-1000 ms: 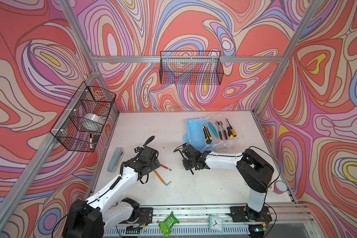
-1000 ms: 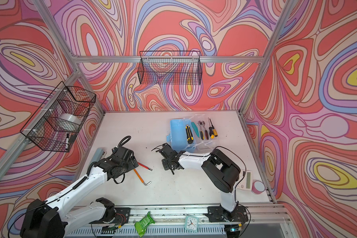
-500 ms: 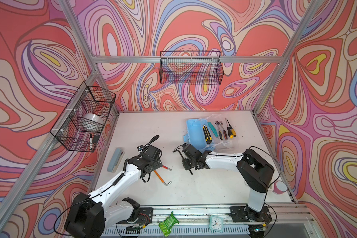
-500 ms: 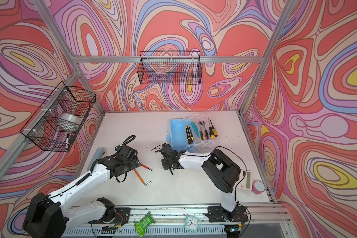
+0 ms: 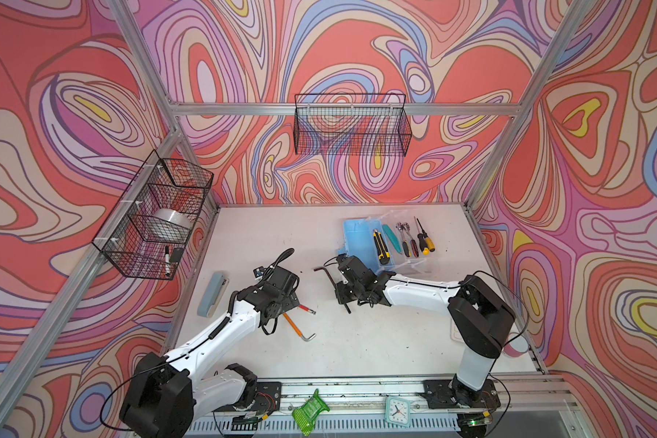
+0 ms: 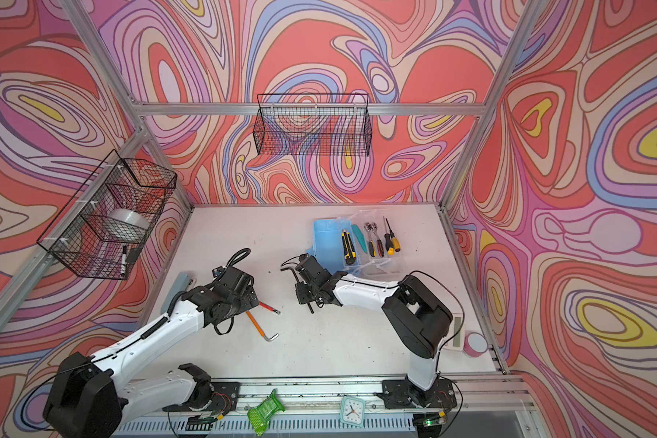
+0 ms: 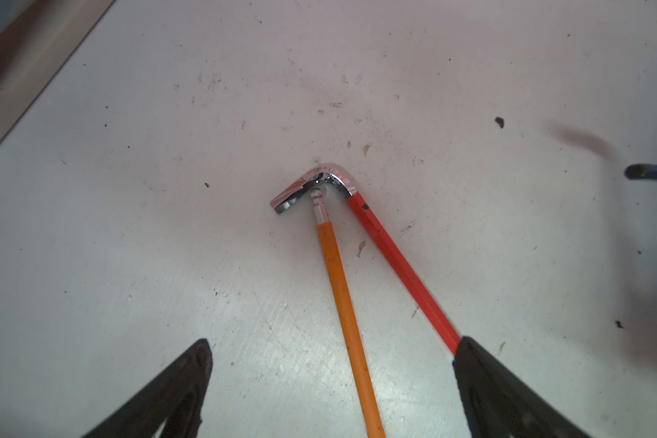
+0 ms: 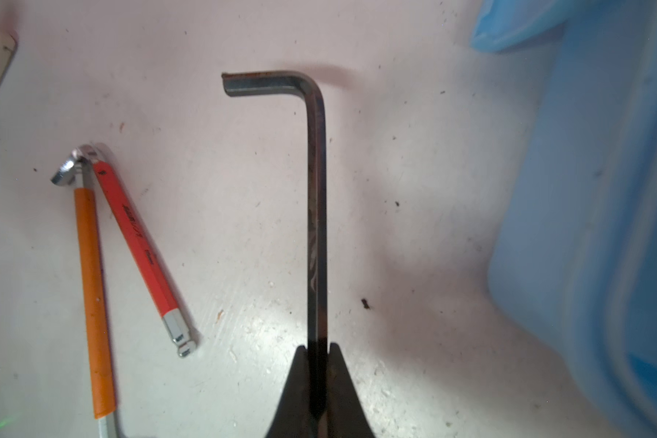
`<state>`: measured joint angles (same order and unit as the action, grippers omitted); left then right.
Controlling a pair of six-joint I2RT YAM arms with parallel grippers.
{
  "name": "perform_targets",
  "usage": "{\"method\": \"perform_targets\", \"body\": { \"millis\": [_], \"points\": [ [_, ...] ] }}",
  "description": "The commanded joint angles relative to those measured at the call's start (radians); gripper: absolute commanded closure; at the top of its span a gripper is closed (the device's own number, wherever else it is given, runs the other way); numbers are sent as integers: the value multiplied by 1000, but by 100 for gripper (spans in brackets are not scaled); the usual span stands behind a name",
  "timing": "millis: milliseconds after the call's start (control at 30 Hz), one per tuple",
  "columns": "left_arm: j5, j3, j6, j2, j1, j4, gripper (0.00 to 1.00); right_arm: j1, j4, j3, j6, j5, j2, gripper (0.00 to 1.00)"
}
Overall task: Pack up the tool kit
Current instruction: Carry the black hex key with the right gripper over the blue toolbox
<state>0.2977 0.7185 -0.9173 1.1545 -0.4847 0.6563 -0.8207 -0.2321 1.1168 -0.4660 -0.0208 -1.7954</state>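
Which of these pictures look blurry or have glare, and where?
Right wrist view: black hex key sharp, light blue box blurred, glare patch on the table. Left wrist view: red hex key sharp, its chrome bend glinting. Both top views: evenly lit, crisp.

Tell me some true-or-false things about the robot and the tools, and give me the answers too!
The right gripper holds a dark hex key. True.
The left gripper is shut on the orange hex key. False: it is open; that key lies on the table.
The red hex key is packed away. False: it lies on the table beside the orange one, outside the blue box.
A stapler lies on the table. True.
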Motion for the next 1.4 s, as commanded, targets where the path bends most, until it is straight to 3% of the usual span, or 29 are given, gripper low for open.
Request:
{"method": "perform_targets", "body": {
  "millis": [0, 300, 700, 1367],
  "points": [
    [34, 22, -6, 1, -5, 44, 0, 22, 28, 29, -26, -28, 62, 100],
    [36, 39, 14, 11, -11, 43, 0, 89, 10, 84, -45, -19, 131, 100],
    [46, 86, 29, 81, -54, 41, 2, 209, -115, 185, -47, 155, 98, 100],
    [12, 79, 38, 104, -68, -3, 7, 254, -171, 315, -55, 284, -139, 100]
  ]
}}
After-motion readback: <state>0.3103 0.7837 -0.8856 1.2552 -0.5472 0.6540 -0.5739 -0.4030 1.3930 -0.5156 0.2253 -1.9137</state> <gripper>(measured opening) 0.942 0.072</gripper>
